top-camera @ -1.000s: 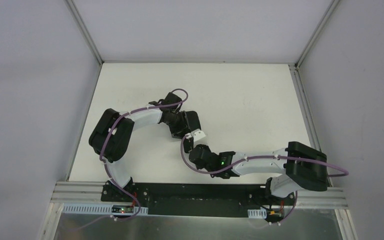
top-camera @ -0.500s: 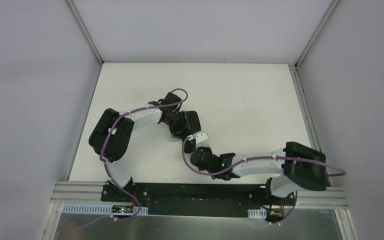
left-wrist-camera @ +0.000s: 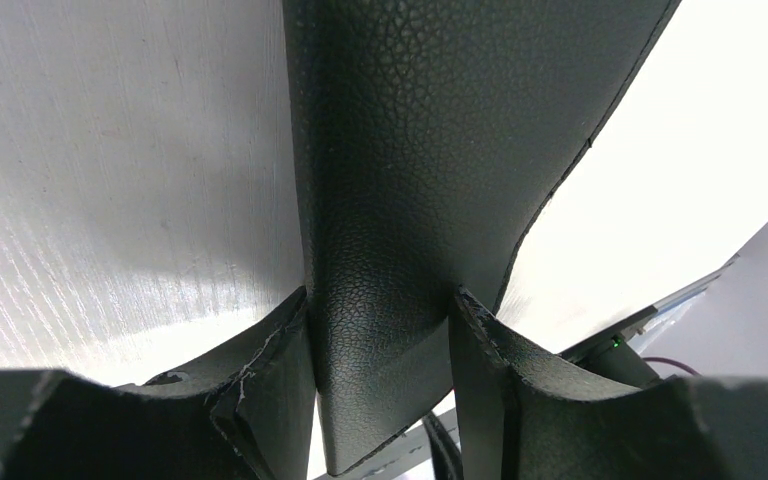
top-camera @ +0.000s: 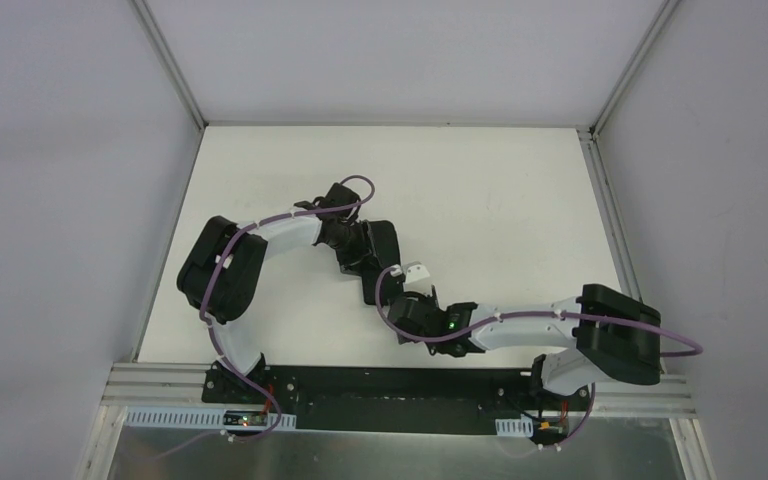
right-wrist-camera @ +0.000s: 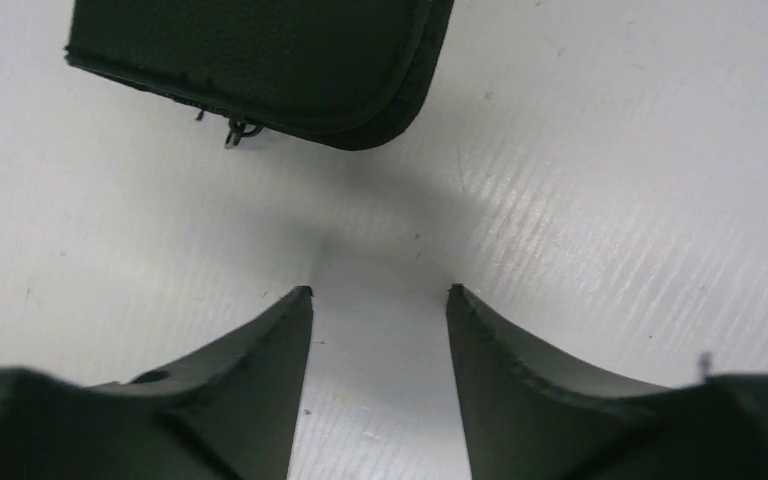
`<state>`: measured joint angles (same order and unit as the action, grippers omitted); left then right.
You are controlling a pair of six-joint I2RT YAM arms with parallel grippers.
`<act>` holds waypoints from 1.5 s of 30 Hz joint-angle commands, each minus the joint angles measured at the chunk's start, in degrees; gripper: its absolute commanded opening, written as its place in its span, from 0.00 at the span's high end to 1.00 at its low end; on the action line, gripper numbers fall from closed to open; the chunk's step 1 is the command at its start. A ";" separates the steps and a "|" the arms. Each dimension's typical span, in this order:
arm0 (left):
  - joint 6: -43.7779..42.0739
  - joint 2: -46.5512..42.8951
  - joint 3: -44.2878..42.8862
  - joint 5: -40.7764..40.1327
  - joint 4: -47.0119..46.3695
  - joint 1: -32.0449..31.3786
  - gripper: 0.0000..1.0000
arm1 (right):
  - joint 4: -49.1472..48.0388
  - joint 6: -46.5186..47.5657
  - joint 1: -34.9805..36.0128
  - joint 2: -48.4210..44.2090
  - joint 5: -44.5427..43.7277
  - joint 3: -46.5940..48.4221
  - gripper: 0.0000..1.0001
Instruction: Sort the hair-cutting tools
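Although the job is to sort the hair-cutting tools, none of them shows in any view at this moment; the likeliest reading is that they lie shut inside the black zip case point(right-wrist-camera: 260, 50), which is the only object on the white counter point(right-wrist-camera: 610, 200). The left tool point(left-wrist-camera: 380, 295) is clamped on that case, its two fingers pinching a narrow part of the grained black material, which widens as it runs away from the wrist. The right tool point(right-wrist-camera: 380, 290) is about half open with nothing between its fingers, hanging low over bare counter. From the right wrist, the case lies straight ahead and a little to the left, well clear of the fingertips, with a rounded corner nearest and its zipped edge running across the view on a slight slant. A small metal zip pull point(right-wrist-camera: 233, 128) dangles from that edge (it is tiny, and its exact pose is hard to read). The soft shadow under the corner suggests the case is held a bit off the counter, though that cannot be told for sure. Since the left arm is occupied holding the case, the right arm is the free one and the nearer to the pull, so opening the zip would probably fall to it, moving forward and leftward along that edge.
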<state>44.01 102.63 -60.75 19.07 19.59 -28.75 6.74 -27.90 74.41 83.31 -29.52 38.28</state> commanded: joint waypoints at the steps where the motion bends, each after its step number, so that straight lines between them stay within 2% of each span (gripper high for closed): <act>1: -2.37 1.73 2.04 -9.87 5.07 1.51 0.73 | -1.43 0.94 -0.47 -0.77 2.77 3.78 0.39; 4: -1.97 1.57 2.66 -9.25 4.64 1.51 0.73 | -3.09 0.80 -0.51 1.89 2.86 5.71 0.32; 9: -0.95 1.01 3.58 -8.05 3.96 1.51 0.73 | -5.79 -0.56 -0.52 7.02 0.13 9.30 0.31; 19: 0.58 0.19 3.98 -7.18 3.68 1.51 0.73 | -9.54 -5.12 -0.50 14.41 -4.14 12.46 0.44; 29: 1.57 0.84 4.06 -6.38 3.08 1.51 0.73 | -8.17 -6.62 -0.58 19.05 -12.72 13.25 0.64; 38: 1.23 0.72 4.08 -7.32 3.08 1.51 0.73 | -8.61 -2.83 -0.87 17.15 -9.08 11.36 0.84; 45: -1.99 1.32 3.97 -8.68 3.16 2.22 0.74 | -4.67 0.16 -2.60 12.33 -7.15 8.15 1.00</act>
<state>44.49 101.93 -59.09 19.42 16.71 -27.62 -1.10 -29.54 73.97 99.04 -38.17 49.74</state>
